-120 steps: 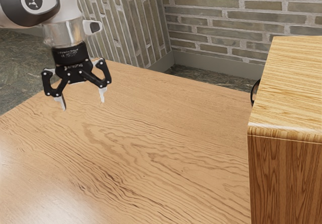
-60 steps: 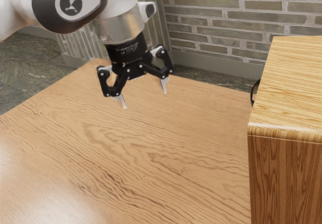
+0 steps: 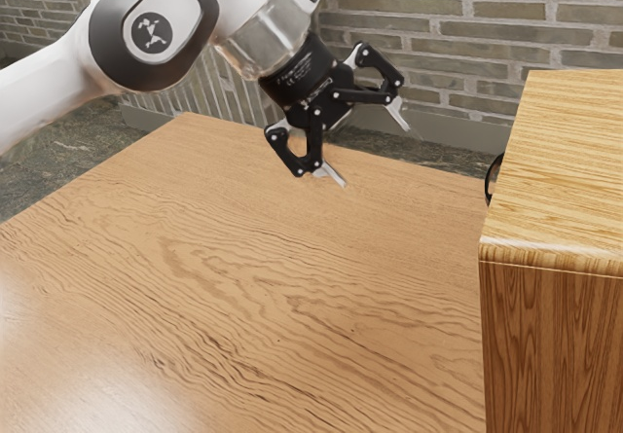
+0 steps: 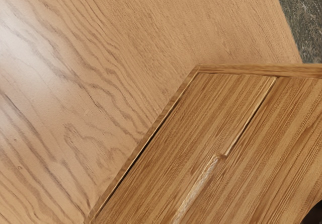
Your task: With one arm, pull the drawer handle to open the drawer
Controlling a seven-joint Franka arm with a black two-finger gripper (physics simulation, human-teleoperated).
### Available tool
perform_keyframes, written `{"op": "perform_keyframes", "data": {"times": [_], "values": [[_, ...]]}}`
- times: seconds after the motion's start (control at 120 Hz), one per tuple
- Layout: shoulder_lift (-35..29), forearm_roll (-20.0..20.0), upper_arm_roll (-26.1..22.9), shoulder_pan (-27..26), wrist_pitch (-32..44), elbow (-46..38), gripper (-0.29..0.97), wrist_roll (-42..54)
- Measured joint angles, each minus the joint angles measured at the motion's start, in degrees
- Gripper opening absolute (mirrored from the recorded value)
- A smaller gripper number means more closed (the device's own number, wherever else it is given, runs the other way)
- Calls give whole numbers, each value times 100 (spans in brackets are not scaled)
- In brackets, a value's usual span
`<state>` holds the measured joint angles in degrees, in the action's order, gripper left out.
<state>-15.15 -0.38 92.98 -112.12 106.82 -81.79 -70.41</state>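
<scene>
The table point(image 3: 243, 287) is warm, boldly grained wood with a soft sheen where light falls. The cabinet point(image 3: 560, 209) is similar wood with finer, straighter grain and looks smooth. The pincer point(image 3: 368, 148) looks like matt black plastic with pale metallic fingertips point(image 3: 334, 175). The arm point(image 3: 58, 73) has a glossy white shell. The wall point(image 3: 458, 24) is rough brick.

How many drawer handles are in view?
1: a dark curved handle on the cabinet's side facing the gripper. That side shows edge-on, so others may be hidden.
</scene>
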Motion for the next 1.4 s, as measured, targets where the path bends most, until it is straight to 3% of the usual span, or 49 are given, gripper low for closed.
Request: {"op": "perform_keyframes", "data": {"times": [0.067,0.175,0.292,0.467,0.567,0.633,0.725,0.875,1.1,1.275,1.4], "values": [[-410,34,-654,761,156,-213,68,81],[-1047,519,-1854,1885,423,-847,68,216],[-1627,893,-2151,2141,794,-1090,67,494],[-2439,1555,-1684,1594,1145,-1050,67,956],[-2090,1655,-1601,1501,1084,-720,67,1148],[-1673,1644,-904,630,672,74,66,1240],[-1565,1719,94,-662,-9,848,66,1352],[-1875,2107,771,-1452,-712,1426,66,1548],[-1913,2710,530,-1585,-1173,1488,67,1767],[-1923,2821,-255,-1492,-1212,1426,67,1769],[-1956,2834,-451,-1388,-1168,1343,67,1733]]}}
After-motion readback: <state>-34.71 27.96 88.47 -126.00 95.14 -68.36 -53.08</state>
